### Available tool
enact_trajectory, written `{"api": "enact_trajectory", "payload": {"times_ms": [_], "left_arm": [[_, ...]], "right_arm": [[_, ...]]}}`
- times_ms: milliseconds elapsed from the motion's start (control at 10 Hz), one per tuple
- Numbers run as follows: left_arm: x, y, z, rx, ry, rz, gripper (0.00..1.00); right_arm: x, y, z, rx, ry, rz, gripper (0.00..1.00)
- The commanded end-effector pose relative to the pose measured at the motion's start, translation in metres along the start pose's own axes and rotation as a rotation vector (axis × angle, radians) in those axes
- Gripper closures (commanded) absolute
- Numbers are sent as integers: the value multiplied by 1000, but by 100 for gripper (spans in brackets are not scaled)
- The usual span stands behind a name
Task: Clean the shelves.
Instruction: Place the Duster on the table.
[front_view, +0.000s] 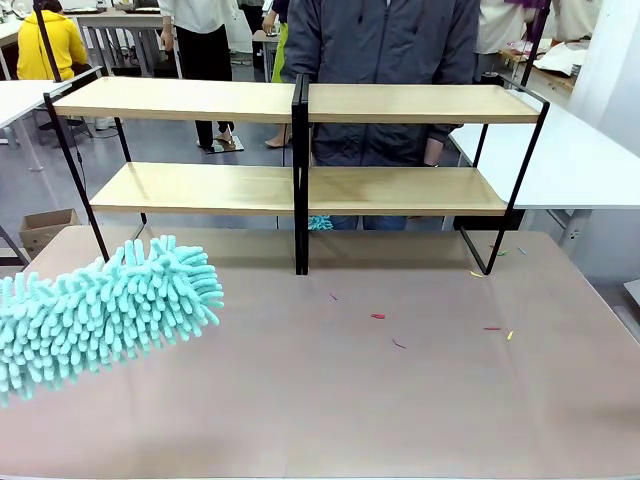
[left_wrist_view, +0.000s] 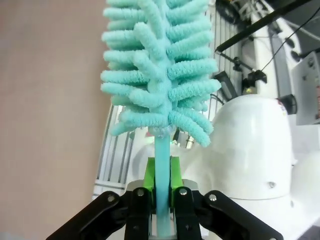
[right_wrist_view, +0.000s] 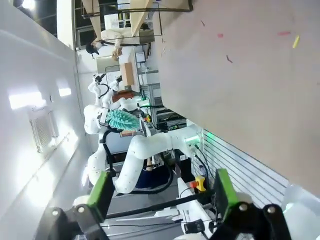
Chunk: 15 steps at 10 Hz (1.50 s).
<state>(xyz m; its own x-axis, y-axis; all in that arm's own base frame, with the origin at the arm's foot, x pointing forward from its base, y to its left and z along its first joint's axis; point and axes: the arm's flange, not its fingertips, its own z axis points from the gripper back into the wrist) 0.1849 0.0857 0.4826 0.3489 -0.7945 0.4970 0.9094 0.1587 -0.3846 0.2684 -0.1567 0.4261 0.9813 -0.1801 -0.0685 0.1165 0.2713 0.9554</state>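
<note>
Left hand (left_wrist_view: 161, 200) pinches a soft, light duster (left_wrist_view: 160, 70) by its thin stem; right hand (right_wrist_view: 160, 200) is spread. Stiff shelves (front_view: 300, 185) should bear gentle brushing.

Showing pale, matt, smooth wood boards on the shelves (front_view: 300, 185), framed in thin black metal. Looking soft and fuzzy: a teal chenille-cloth duster (front_view: 100, 315) at 8 o'clock, its stem smooth plastic. Lying matt and smooth, the brown desk (front_view: 400, 400). Gleaming glossy black with green rubbery pads, the left tool (left_wrist_view: 161, 182) pinching that stem.
</note>
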Motion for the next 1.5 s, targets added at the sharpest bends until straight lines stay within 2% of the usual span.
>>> {"api": "enact_trajectory", "payload": {"times_ms": [0, 200, 400, 500, 600, 700, 800, 1100, 1200, 1300, 1400], "left_arm": [[36, 25, -28, 81, 91, -114, 87], [77, 64, -54, 197, 143, -214, 87], [106, 94, -72, 326, 145, -306, 87], [112, 108, -83, 444, 147, -310, 87], [113, 121, -95, 499, 185, -337, 87], [111, 130, -107, 508, 206, -398, 87], [108, 134, -114, 494, 268, -424, 87], [97, 136, -125, 452, 319, -416, 87], [95, 135, -123, 438, 308, -391, 73], [97, 132, -115, 412, 307, -376, 27], [98, 127, -103, 409, 258, -362, 13]], "right_arm": [[1, -4, -32, 14, 77, 8, 0], [-13, -3, -89, 76, 218, -24, 0], [-24, -6, -149, 76, 294, -41, 0], [-23, -4, -155, 90, 291, -16, 0], [11, 5, -103, 53, 274, -51, 0], [11, 5, -103, 53, 274, -51, 0], [11, 5, -103, 53, 274, -51, 0], [11, 5, -103, 53, 274, -51, 0], [11, 5, -103, 53, 274, -51, 0], [11, 5, -103, 53, 274, -51, 0], [11, 5, -103, 53, 274, -51, 0]]}}
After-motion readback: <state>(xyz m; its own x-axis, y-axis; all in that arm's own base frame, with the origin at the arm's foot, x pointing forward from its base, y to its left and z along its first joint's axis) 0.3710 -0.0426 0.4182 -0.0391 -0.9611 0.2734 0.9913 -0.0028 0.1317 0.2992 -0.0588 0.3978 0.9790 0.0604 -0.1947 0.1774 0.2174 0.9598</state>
